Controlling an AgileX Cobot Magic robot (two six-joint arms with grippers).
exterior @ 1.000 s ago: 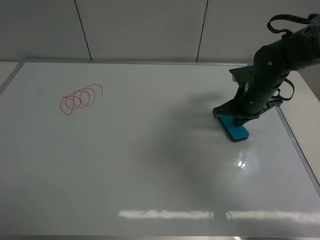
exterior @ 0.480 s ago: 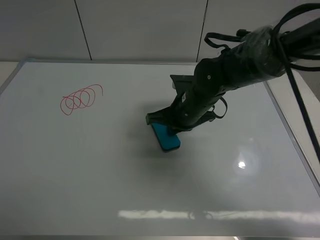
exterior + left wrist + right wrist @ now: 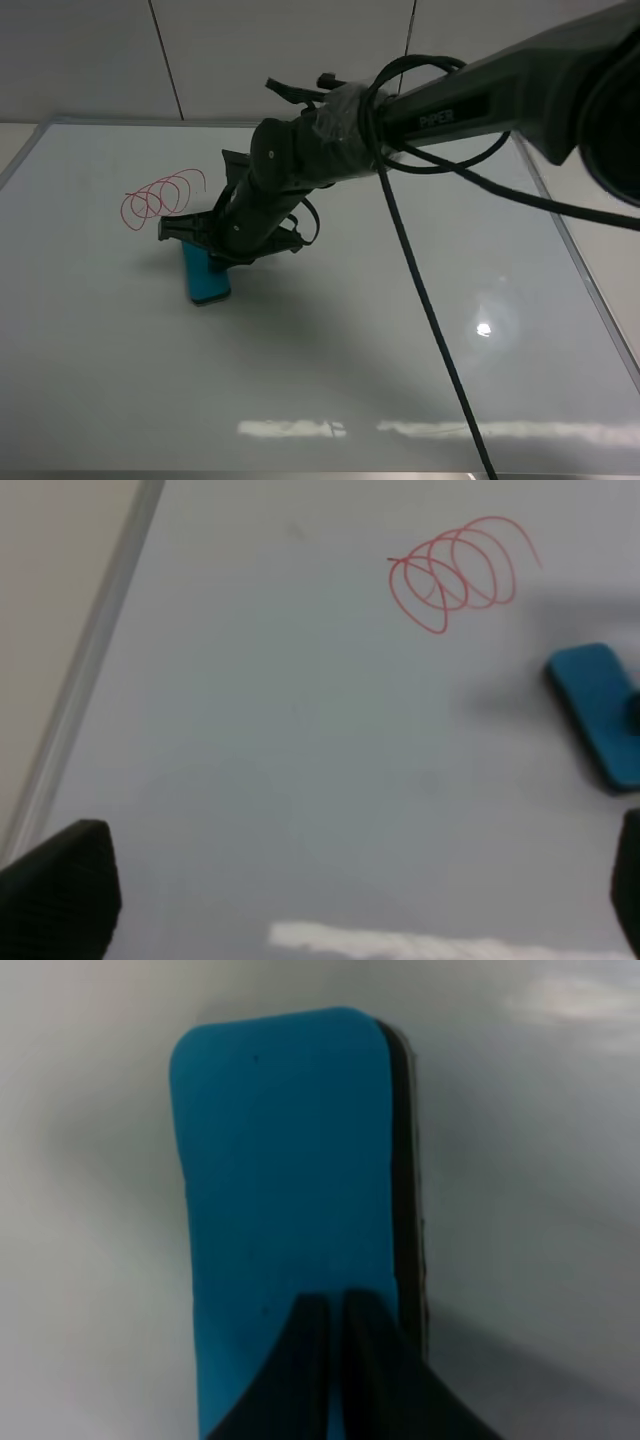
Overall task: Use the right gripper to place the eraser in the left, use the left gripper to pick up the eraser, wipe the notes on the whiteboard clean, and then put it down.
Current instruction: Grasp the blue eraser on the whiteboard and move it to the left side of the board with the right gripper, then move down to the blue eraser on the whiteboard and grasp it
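The teal-blue eraser [image 3: 205, 278] lies flat on the whiteboard [image 3: 350, 390], left of the middle and just below-right of the red looped notes [image 3: 160, 197]. My right gripper [image 3: 215, 252] reaches across from the right; its jaws are shut together with the tips resting on the eraser's top face [image 3: 290, 1180], not around its sides. In the right wrist view the gripper [image 3: 335, 1360] shows as two closed dark fingers. My left gripper [image 3: 340, 900] stands wide open over bare board, with the notes [image 3: 455, 572] and the eraser [image 3: 597, 710] ahead of it.
The board's silver frame [image 3: 90, 670] runs along its left edge, with beige table beyond it. A black cable [image 3: 430, 310] hangs from the right arm across the board's middle. A panelled wall [image 3: 290, 60] stands behind the board.
The right arm has swept from the board's right side to the left, and the eraser has moved with it to a spot beside the notes. The notes are untouched.
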